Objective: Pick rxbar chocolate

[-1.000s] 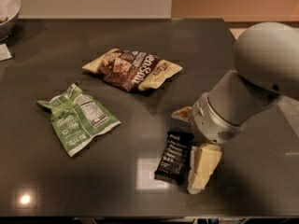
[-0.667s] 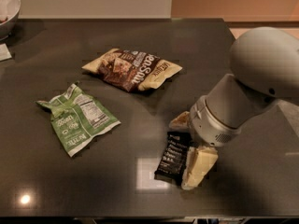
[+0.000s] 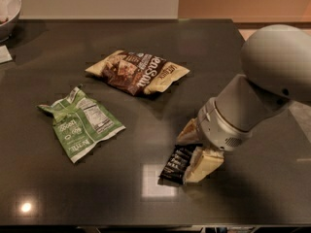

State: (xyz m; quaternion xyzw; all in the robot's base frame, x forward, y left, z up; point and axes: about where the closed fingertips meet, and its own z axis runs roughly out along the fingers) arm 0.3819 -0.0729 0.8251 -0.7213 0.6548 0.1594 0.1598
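Gripper: the gripper is held low over the dark surface, at the end of the pale grey arm that reaches in from the right.
Fingers: two cream fingers are seen spread apart. One is set along the right edge of the bar and the other is angled over its far end. Nothing is pinched between them.
Rxbar chocolate: the rxbar chocolate is laid flat on the surface, with its far end in the gap between the fingers and the rest of it stretched towards the near edge. It is just beside the right finger, but whether the two are touching cannot be told. It is a small black wrapper on which rows of white lettering are seen.
Chip bag: a brown-and-cream chip bag is laid flat well beyond the fingers and to their left, apart from the bar.
Snack bag: a crumpled green-and-white snack bag is laid well to the left of the fingers, with its printed panel turned up.
Bowl: part of a white bowl is seen far from the fingers, at the far left corner of the surface.
Paper: a small white piece is cut off by the left edge, nearer than the bowl.
Reflections: a pale square patch of light is seen on the surface just left of the bar's near end, and a small bright spot far to the left of the fingers.
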